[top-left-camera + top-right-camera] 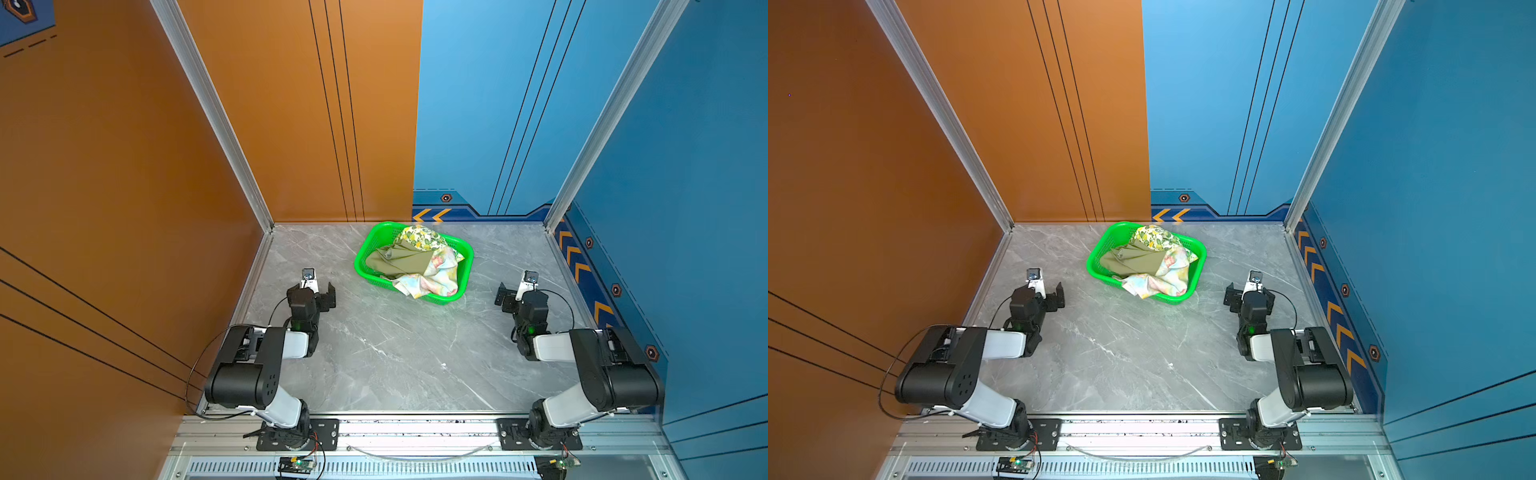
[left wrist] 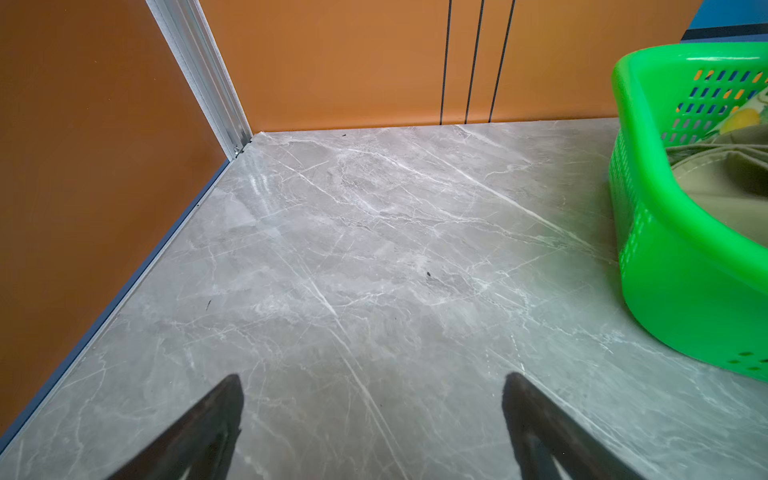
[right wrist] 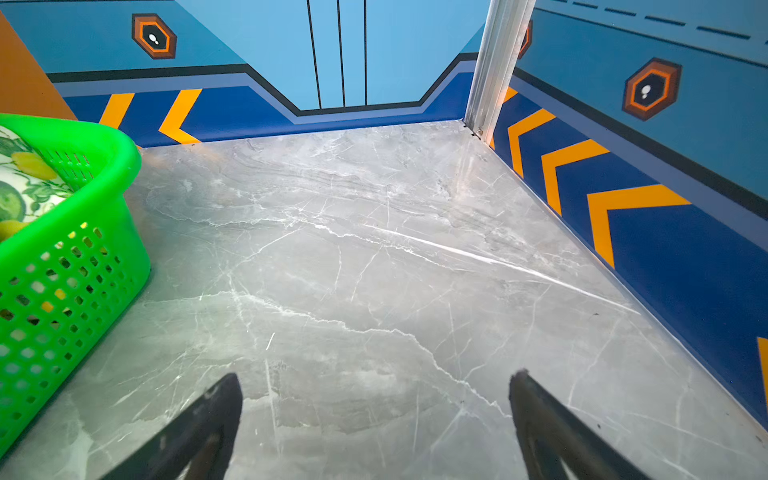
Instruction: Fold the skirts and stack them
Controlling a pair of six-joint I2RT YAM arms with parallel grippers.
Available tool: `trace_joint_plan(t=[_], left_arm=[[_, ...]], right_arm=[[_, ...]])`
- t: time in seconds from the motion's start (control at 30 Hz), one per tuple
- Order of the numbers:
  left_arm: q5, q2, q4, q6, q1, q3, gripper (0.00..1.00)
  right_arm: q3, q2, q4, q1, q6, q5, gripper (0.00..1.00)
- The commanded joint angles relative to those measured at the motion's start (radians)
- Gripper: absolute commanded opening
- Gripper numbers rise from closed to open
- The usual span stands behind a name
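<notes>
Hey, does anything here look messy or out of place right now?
The pastel floral skirt spills over the near rim of the green basket, crumpled beside the olive skirt and lemon-print skirt. The basket itself sits askew.

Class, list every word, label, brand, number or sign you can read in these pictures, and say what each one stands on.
Words, brands, numbers: none readable anywhere.
Signs only: orange chevron arrows and hexagon badges on the blue walls, no lettering.
Green basket and skirts: no label visible; only lemon and flower prints.
Circuit board on the front rail: any print too small to read.
</notes>
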Motion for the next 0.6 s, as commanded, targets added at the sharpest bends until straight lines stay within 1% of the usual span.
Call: trace_joint_plan(t=[0.0,0.57], left_arm=[[0.010,0.005,-0.009,-0.016,0.004,-0.010,0.98],[-0.003,0.006,-0.009,-0.009,-0.005,-0.010,0.98]], right_arm=[[0.012,0.008,-0.008,0.002,-0.005,0.001,1.00],[0.013,0.008,-0.009,0.002,-0.005,0.000,1.00]])
